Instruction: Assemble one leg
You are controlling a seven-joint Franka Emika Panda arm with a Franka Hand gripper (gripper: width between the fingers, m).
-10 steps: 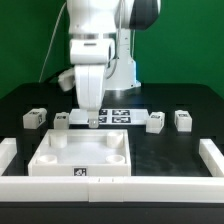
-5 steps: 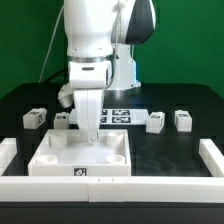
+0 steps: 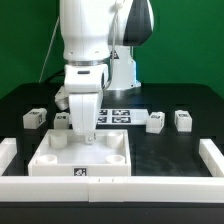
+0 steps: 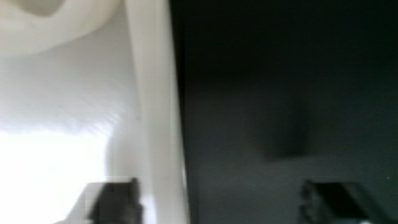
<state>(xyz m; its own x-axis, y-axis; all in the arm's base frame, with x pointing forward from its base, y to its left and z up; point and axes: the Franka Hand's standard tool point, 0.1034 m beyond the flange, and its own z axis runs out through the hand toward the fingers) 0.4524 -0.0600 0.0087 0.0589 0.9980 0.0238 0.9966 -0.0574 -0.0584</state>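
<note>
Over the large white square plastic tray's (image 3: 112, 160) back rim, the empty, wide-spread hand (image 3: 86, 137) has come lower; the small white oblong plastic leg (image 3: 61, 121) beside it waits ungrasped.

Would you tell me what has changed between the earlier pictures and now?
The open gripper came down and shifted slightly toward the exterior view's left, to the rear wall of the tray piece. Nothing was grasped or released. The four legs and the tray piece stayed put.

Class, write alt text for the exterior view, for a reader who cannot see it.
A white robot arm hangs its tool at the far rim of a square white tray on a black table. Two small tagged legs lie at the exterior view's left, two more at its right.
</note>
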